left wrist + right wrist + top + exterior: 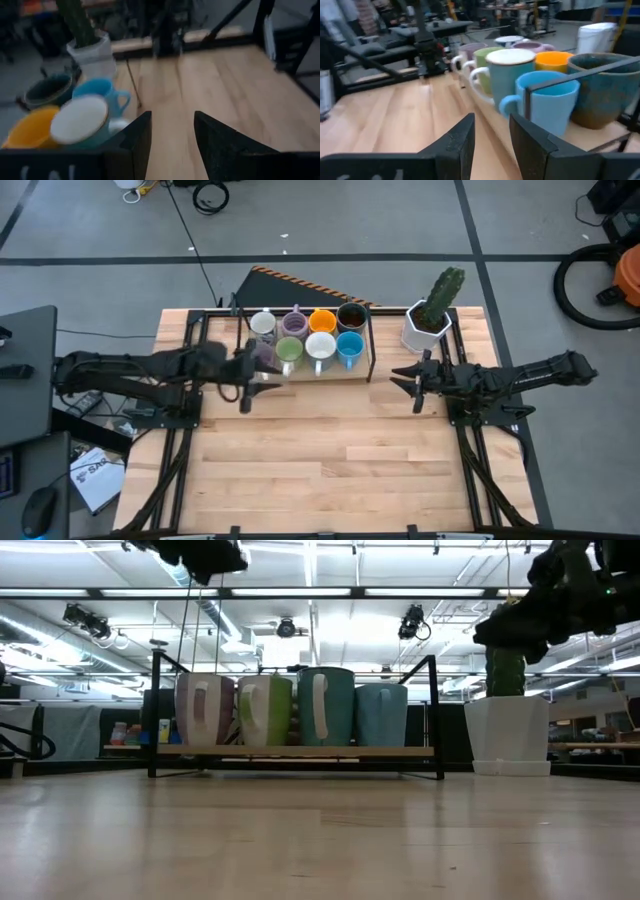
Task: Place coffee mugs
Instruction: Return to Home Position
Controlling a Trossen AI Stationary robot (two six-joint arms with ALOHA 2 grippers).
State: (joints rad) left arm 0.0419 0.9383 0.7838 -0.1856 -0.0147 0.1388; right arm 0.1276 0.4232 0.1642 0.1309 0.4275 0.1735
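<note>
Mugs (320, 345), all 8, are sitting on the rack (300, 751) in 2 rows of 4: white, purple, orange, dk brown at rack's back; purple, green, teal w/ white inside, blue at its front. L gripper (172, 117) is hovering by rack's left front corner, fingers spread, empty. R gripper (492, 120) is hovering off rack's right front corner, fingers apart, empty. Cactus pot (425, 330) is standing just right of rack's back corner.

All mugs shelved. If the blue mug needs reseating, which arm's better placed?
Right, likely. The right claw, open and empty, is nearest the blue mug at the row's right end; the left claw is at the opposite end.
</note>
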